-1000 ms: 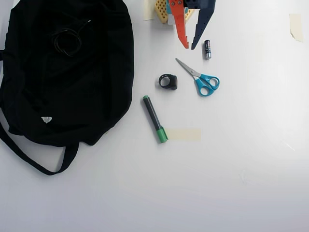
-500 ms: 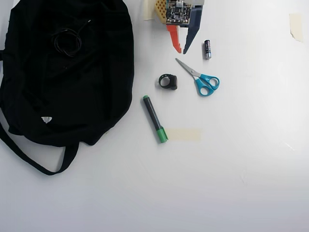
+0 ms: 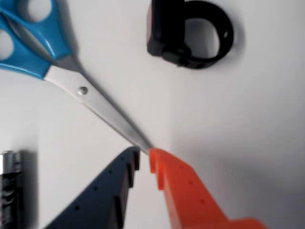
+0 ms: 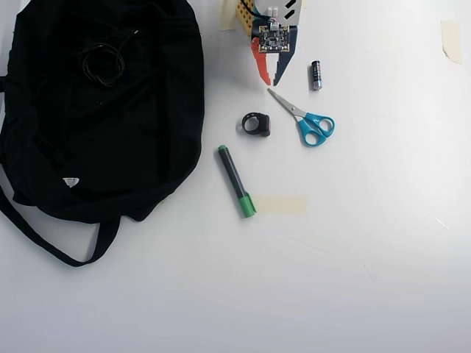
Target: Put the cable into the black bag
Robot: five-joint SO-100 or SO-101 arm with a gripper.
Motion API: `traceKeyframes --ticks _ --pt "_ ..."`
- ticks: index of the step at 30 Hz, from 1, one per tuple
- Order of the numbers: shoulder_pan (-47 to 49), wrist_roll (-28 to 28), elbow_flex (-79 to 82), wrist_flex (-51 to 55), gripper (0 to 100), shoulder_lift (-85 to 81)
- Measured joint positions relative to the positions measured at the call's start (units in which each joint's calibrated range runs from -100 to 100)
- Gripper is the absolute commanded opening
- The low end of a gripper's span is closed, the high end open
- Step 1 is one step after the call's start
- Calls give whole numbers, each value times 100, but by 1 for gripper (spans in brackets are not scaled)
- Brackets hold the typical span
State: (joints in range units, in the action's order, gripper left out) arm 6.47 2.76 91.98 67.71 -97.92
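Observation:
The black bag (image 4: 125,132) fills the upper left of the overhead view, its strap (image 4: 44,239) looping below it. The cable (image 4: 103,62), a small black coil, lies on top of the bag's fabric near its upper part. My gripper (image 4: 271,79) is at the top centre, well right of the bag and apart from the cable. Its orange and dark fingers are almost together with nothing between them. In the wrist view the gripper (image 3: 144,155) hangs just over the tip of the scissors' blade; bag and cable are out of that view.
Blue-handled scissors (image 4: 305,118) (image 3: 71,78) lie just below the gripper. Beside them are a small black ring-shaped piece (image 4: 257,123) (image 3: 190,33) and a battery (image 4: 316,75) (image 3: 9,191). A green-capped marker (image 4: 236,180) and tape strips (image 4: 280,204) lie lower down.
The fingers are still nearly touching, and the wrist has turned so its circuit board faces the overhead camera. Cable and bag have not moved.

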Motion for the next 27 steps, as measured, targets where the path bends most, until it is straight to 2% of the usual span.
traceKeyframes --ticks 8,27 --pt "0 0 605 52 3 -83" --pt "0 -10 605 266 2 -83"
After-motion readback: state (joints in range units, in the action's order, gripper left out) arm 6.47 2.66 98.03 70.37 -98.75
